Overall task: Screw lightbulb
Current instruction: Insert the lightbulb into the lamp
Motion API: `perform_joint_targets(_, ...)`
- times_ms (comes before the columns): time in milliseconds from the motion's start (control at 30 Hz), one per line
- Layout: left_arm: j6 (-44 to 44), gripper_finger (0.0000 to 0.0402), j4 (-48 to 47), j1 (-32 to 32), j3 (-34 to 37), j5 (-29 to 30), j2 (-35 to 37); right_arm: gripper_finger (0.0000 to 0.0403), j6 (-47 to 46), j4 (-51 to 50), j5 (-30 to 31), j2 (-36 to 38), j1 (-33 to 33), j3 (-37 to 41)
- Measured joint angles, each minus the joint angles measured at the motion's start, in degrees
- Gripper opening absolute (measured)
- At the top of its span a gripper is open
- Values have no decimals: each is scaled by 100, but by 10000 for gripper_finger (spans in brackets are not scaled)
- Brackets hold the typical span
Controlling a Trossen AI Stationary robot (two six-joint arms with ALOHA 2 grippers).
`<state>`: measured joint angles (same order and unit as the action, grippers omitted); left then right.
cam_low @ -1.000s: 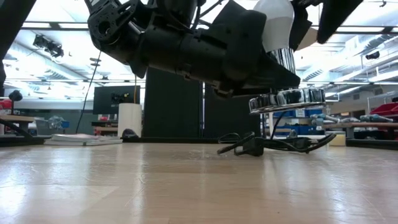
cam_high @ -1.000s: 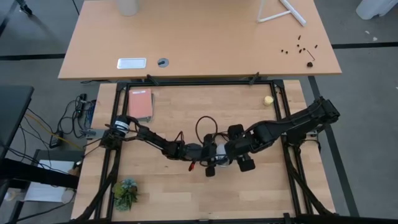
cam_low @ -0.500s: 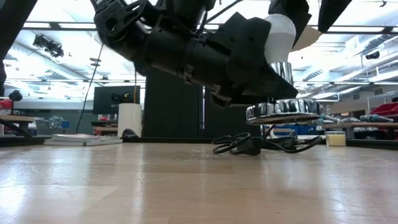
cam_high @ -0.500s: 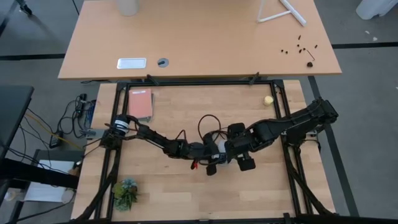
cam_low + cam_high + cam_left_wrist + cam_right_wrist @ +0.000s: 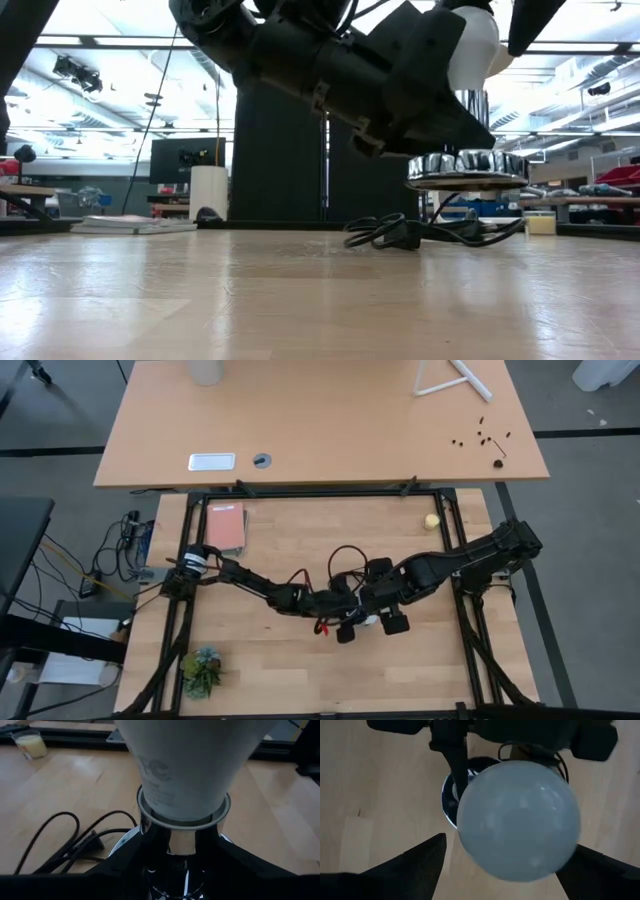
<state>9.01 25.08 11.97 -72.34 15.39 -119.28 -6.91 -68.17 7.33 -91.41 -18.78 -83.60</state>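
The white lightbulb (image 5: 470, 48) stands upright in a chrome socket whose round silver disc (image 5: 468, 166) hangs clear of the table. My left gripper (image 5: 182, 851) reaches in from the table's left and is shut on the socket below the bulb. My right gripper (image 5: 510, 844) points down over the bulb's frosted globe (image 5: 520, 820). It is open, with a finger on either side of the globe and a gap on at least one side. In the high view both grippers meet at the table's middle, where a bit of the bulb (image 5: 367, 622) shows. My left gripper pinches the socket's chrome neck (image 5: 182, 842) between its two fingers (image 5: 125, 857), just under the collar that holds the bulb. The fingers come from the table's left, slanting a little downward, and lie across the neck. Socket and bulb stand upright, lifted clear; the cord trails down to the table.
The socket's black cord (image 5: 400, 234) lies in loops on the table behind the disc, also seen as the cord loop (image 5: 345, 560). A yellow candle in a glass sits far right, a reddish book (image 5: 226, 526) far left, a small plant (image 5: 203, 670) near left.
My left gripper has sunk a little and shifted slightly toward the table's right, tipping its wrist. The socket and bulb went with it: tilted half a second ago, they now stand more upright with the disc level. The cord loops have slid along the table.
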Motion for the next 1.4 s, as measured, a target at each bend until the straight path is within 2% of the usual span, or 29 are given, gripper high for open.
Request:
perform_joint_targets(867,-381,192,121,-259,0,-12,0,346,730,480,50,-139,536,-63)
perform_joint_targets(1400,-328,193,304,-261,0,49,4,346,603,342,11,-138,677,-69)
